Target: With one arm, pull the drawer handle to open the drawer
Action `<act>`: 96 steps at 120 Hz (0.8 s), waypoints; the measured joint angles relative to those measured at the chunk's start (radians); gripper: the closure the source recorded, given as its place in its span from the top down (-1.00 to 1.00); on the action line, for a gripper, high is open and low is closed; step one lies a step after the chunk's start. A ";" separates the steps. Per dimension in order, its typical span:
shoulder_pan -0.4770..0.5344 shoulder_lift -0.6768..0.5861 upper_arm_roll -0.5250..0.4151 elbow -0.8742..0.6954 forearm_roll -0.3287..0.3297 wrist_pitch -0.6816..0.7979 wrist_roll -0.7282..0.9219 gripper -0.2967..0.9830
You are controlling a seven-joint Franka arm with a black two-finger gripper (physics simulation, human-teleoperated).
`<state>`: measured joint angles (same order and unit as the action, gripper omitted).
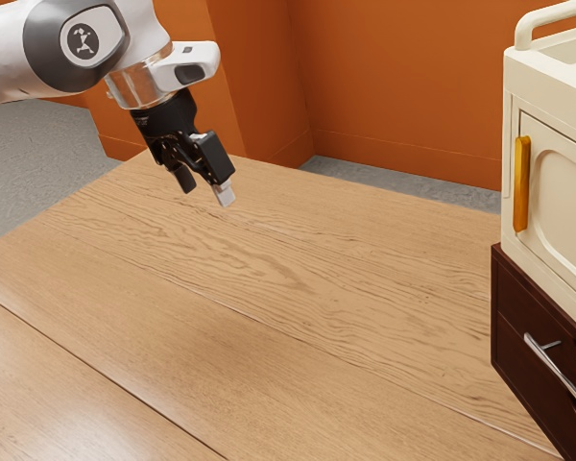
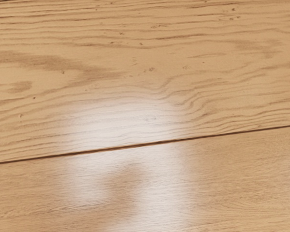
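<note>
Jaws stood apart, released. Gripper [image 1: 205, 190] hung tilted above the table [image 1: 288, 288], pointing down and slightly toward the exterior view's right; wrist view faced the tabletop. Arm [image 1: 62, 48] came in from the exterior view's upper left. Handle [image 1: 559, 376] was well apart, on the dark drawer [image 1: 518, 357] at the exterior view's lower right, under a cream cabinet [image 1: 562, 101].

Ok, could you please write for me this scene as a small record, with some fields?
gripper: open, empty, above the table, well away from the drawer handle
gripper contact: none
table: light wood planks
drawer unit: dark brown, at the exterior view's right
drawer handle: silver bar
drawer: looks shut
on the drawer unit: cream cabinet with a golden handle
next step, likely: move toward the silver bar
</note>
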<state>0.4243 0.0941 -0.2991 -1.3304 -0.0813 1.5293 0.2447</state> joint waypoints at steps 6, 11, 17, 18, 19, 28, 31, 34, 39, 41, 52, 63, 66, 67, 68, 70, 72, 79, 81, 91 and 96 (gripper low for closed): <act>0.000 0.000 0.000 0.000 0.000 0.000 0.000 0.54; 0.000 0.000 0.000 0.000 0.000 0.000 0.001 0.54; 0.000 0.000 0.000 0.000 0.000 0.000 0.001 0.54; 0.000 0.000 0.000 0.000 0.000 0.000 0.001 0.54; 0.000 0.000 0.000 0.000 0.000 0.000 0.001 0.54; 0.005 -0.034 0.001 0.069 0.011 -0.019 0.007 0.53; 0.010 -0.062 0.001 0.123 0.019 -0.041 0.018 0.53; 0.017 -0.094 0.001 0.163 0.026 -0.062 0.034 0.53; 0.038 -0.157 -0.001 0.200 0.031 -0.093 0.086 0.53; 0.042 -0.178 -0.001 0.209 0.033 -0.103 0.108 0.54; 0.002 -0.233 0.006 0.223 -0.012 -0.153 0.279 0.53; 0.006 -0.237 -0.007 0.225 -0.076 -0.240 0.496 0.54; 0.005 -0.241 -0.024 0.225 -0.077 -0.259 0.552 0.53; 0.005 -0.246 -0.029 0.224 -0.078 -0.263 0.572 0.53; 0.003 -0.250 -0.032 0.224 -0.078 -0.268 0.591 0.53; 0.001 -0.260 -0.038 0.222 -0.082 -0.274 0.630 0.53; -0.002 -0.270 -0.040 0.215 -0.087 -0.278 0.668 0.53; -0.004 -0.307 -0.022 0.120 -0.105 -0.272 0.792 0.53; -0.003 -0.324 -0.016 0.075 -0.109 -0.265 0.826 0.53; -0.002 -0.387 0.000 -0.121 -0.122 -0.219 0.982 0.53; -0.014 -0.402 -0.001 -0.170 -0.127 -0.200 1.052 0.53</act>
<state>0.4106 -0.3078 -0.3006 -1.4999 -0.2084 1.3288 1.2968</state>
